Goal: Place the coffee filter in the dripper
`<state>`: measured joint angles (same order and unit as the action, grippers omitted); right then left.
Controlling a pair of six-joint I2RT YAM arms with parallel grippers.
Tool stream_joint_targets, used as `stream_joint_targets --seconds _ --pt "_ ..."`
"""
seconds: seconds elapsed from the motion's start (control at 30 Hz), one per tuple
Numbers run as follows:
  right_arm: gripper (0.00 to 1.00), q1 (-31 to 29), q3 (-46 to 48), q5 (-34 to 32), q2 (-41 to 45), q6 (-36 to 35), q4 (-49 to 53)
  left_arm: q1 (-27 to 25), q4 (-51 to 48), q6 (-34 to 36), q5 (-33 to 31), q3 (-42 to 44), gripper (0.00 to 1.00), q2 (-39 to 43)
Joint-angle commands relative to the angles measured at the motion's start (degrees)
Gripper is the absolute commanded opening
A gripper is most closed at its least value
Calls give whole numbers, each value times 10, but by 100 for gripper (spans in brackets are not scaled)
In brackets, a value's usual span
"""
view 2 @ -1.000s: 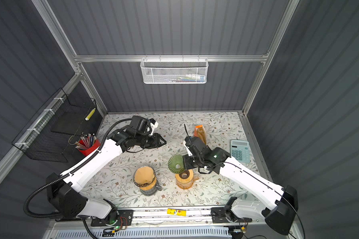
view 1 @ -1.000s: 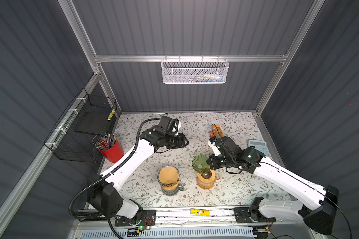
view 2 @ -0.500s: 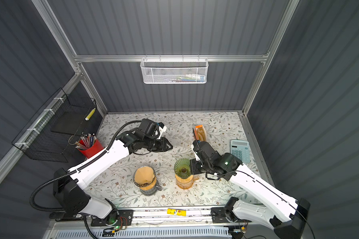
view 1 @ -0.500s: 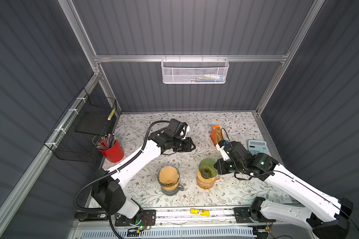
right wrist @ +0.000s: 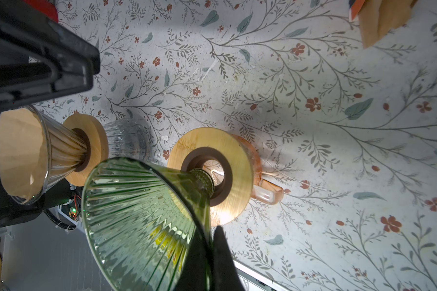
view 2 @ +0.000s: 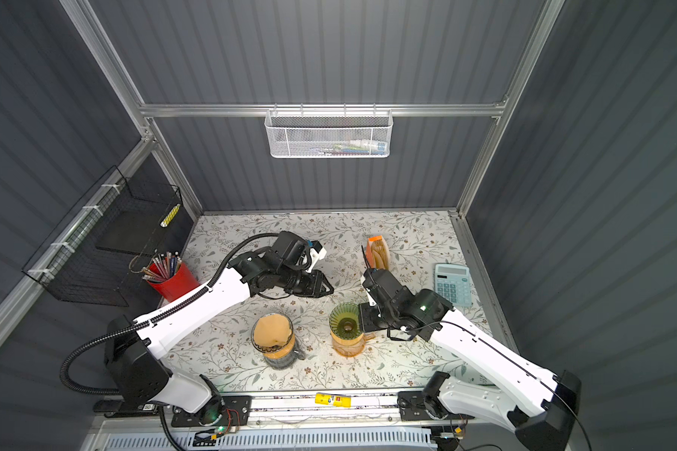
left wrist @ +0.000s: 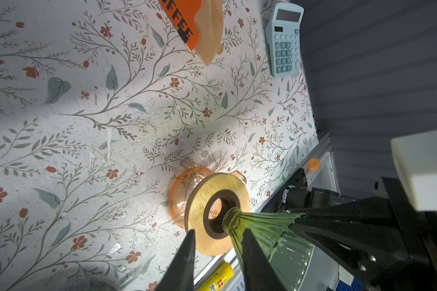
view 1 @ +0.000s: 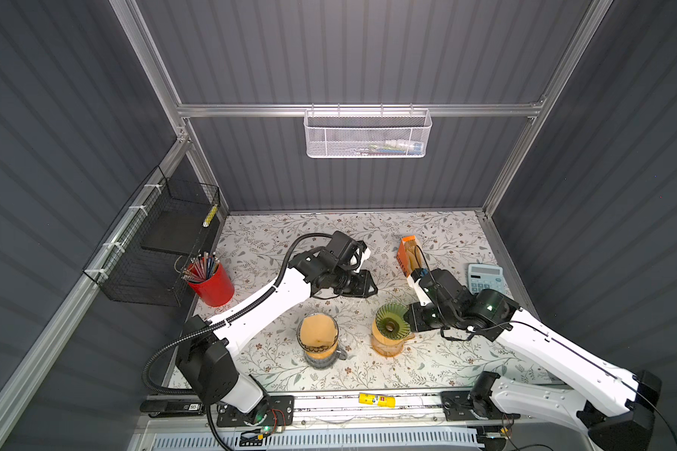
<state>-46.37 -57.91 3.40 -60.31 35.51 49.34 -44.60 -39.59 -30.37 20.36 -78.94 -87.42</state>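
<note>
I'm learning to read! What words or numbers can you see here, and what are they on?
"FFEE", start cut off: orange filter box.
"7 8", "4 5", "1 2 3", "0 00": calculator keys.
Yellow tube: print too blurred to read.

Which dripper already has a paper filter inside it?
The clear glass dripper on the clear jug: a brown paper filter lines it. The green dripper over the orange jug is bare inside.
</note>
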Motion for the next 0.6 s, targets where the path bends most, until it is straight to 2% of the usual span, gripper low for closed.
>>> stream_joint_targets --seconds 0.0,0.57 --pt "0 2 3 6 -3 5 -7 -3 -25 19 17 10 33 3" --pt "0 3 8 8 -19 4 -17 -9 -20 23 57 22 33 5"
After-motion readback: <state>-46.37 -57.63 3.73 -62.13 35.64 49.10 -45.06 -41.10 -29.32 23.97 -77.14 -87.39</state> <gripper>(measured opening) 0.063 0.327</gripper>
